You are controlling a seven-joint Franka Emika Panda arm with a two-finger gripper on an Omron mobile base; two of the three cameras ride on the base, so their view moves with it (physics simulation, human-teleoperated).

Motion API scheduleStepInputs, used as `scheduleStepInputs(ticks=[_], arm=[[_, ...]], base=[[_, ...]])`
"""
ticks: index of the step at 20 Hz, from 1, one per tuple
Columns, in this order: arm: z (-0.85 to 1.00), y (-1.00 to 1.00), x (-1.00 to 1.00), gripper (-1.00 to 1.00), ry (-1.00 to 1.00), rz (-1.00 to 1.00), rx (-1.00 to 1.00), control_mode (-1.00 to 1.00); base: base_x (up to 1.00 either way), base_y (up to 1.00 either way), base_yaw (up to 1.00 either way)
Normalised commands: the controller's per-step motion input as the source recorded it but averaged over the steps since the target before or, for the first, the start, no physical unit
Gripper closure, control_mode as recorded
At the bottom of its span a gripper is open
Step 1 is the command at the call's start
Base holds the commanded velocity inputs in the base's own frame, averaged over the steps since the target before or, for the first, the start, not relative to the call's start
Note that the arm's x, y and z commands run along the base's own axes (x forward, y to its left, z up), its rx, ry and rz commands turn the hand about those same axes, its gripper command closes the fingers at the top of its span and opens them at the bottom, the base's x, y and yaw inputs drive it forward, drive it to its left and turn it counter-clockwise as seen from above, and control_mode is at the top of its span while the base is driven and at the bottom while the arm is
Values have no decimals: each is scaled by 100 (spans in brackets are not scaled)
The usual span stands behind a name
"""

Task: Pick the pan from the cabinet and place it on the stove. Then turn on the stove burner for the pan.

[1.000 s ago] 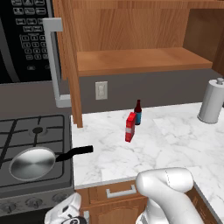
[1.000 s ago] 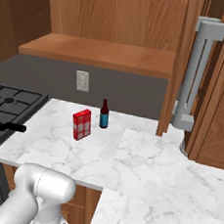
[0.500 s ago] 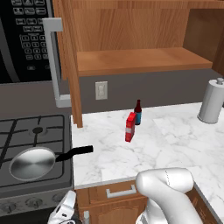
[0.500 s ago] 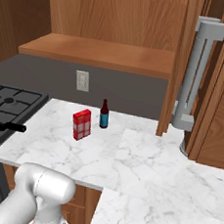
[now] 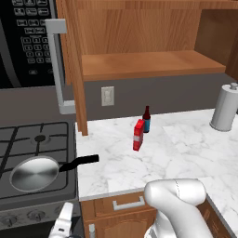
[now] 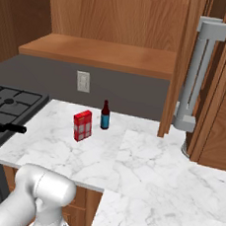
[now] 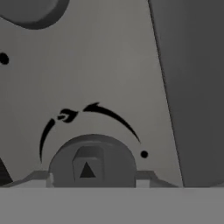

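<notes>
Reaching for the stove knob: pan set, burner still to light

The pan [image 5: 33, 173] sits on the front grate of the stove [image 5: 28, 139], its black handle pointing out toward the marble surface [image 5: 176, 148]. The placing step looks done. The open cabinet [image 5: 139, 65] stands above with a bare shelf.

The tool [image 5: 62, 225] is low at the stove's front edge, by the row of knobs. In the hand view a knob [image 7: 91, 162] lies dead ahead and close: a round grey dial with a raised ridge and a triangle marker, and a flame mark and arc printed on the panel above it. The fingertips are barely distinguishable at the bottom edge; whether the jaws are spread or clamped on the knob I cannot tell.

Handling judgement: the knob is small, rigid and smooth, so likely slippery. Take it across the raised ridge, jaws on opposite flanks, then rotate about its axis. An off-centre grip would probably slip.

Bystanders: red box [image 5: 138, 135] and dark bottle [image 5: 147, 120], paper towel roll [image 5: 226, 107].
</notes>
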Motion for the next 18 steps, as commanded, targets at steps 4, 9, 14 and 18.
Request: scheduleStepInputs(ticks=[4, 9, 14, 18], arm=[[0, 3, -8, 100, 0, 0, -24, -100], [-5, 3, -1, 100, 0, 0, -19, -100], [-5, 0, 0, 100, 0, 0, -14, -100], [-1, 0, 0, 100, 0, 0, -9, -100]], base=[[0, 0, 0], [0, 0, 0], [0, 0, 0], [0, 0, 0]])
